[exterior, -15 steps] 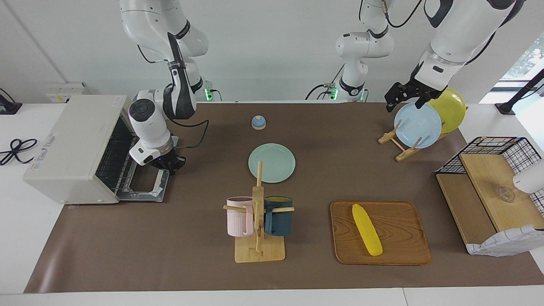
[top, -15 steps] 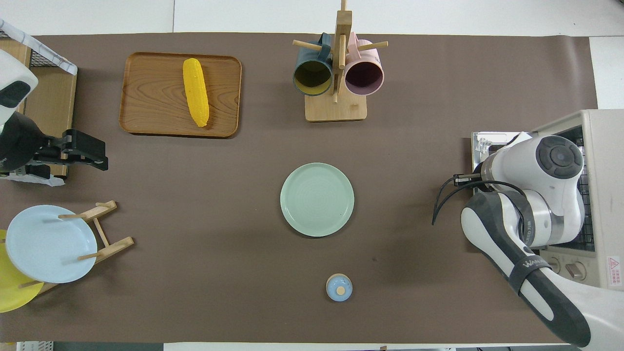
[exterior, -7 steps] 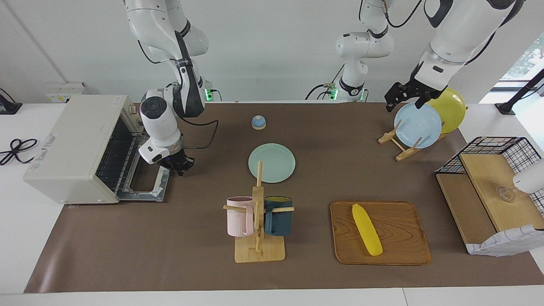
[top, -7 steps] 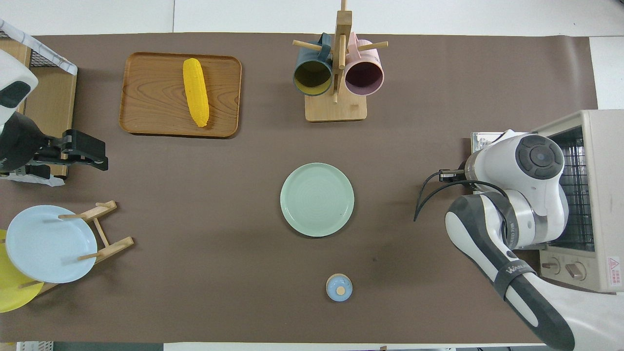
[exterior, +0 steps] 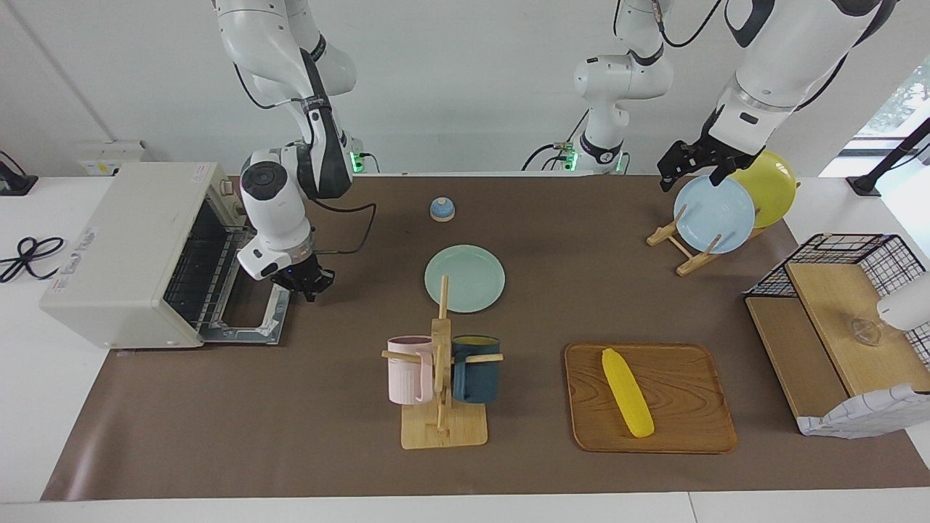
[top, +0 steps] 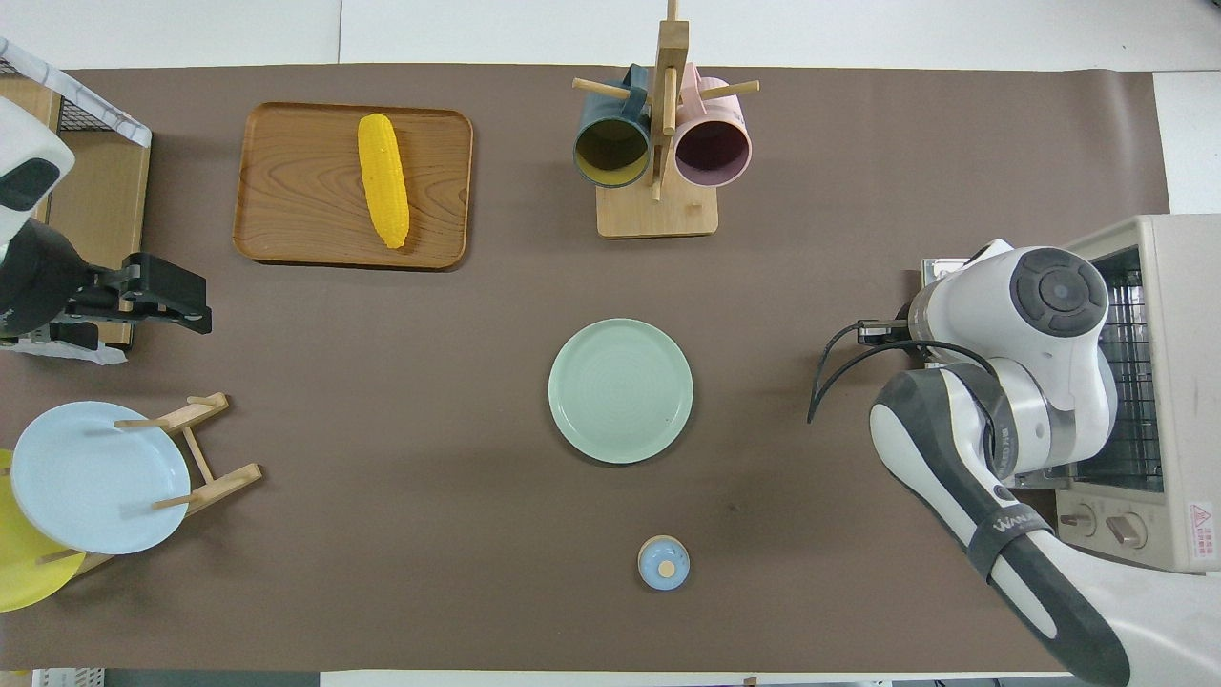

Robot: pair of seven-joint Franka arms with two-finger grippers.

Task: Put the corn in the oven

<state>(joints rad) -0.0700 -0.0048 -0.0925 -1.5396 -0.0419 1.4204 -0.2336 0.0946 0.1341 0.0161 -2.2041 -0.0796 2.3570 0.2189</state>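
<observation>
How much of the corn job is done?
Done: the oven door lies open. In hand: nothing; the right gripper, shut, hangs beside the door, and the left gripper, open, waits over the plate rack. Left: the corn sits on its wooden tray, untouched.

Robot lab: two arms (exterior: 290, 109), white walls, mock kitchenware.

1. The right gripper (exterior: 309, 285) is still low, just beside the oven (exterior: 127, 250) door now; a second ago it sat low at the dropped door's handle edge.
2. It hangs over the brown surface (exterior: 290, 407) just beside the door, toward the green plate (exterior: 465, 278).
3. The right arm's wrist stands taller and more upright than before, closer to the surface's middle.
4. In the overhead view, more of the oven's wire rack (top: 1135, 382) shows, since the arm covers less of it.
</observation>
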